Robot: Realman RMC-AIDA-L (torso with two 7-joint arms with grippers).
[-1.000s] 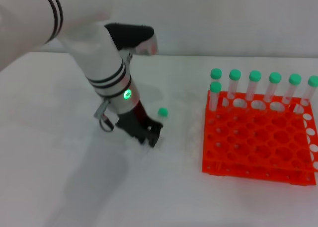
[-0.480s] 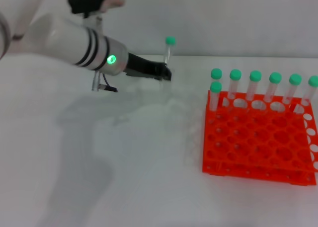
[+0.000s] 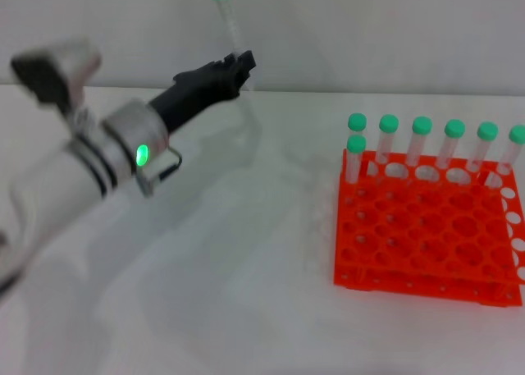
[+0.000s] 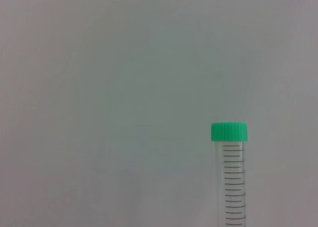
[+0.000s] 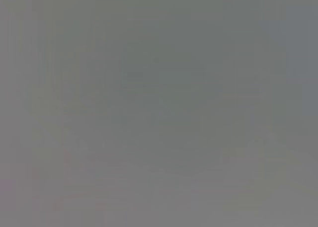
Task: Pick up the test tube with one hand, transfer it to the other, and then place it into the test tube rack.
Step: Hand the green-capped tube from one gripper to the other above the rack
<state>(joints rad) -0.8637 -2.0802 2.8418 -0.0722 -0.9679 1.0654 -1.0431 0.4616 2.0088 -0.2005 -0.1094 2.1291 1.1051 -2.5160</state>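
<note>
Held upright above the white table (image 3: 246, 309) by the black left gripper (image 3: 239, 66), clamped low: slim clear green-capped test tube (image 3: 226, 22), seemingly light, stiff, slippery; mid-barrel free for handover.

Right wrist view: 1 uniform grey field, edge to edge. No object, edge or outline can be told apart anywhere in it. Tone runs faintly cooler and bluer toward one side and faintly warmer toward the opposite corner. What surface this is cannot be told. Neither gripper shows here.
</note>
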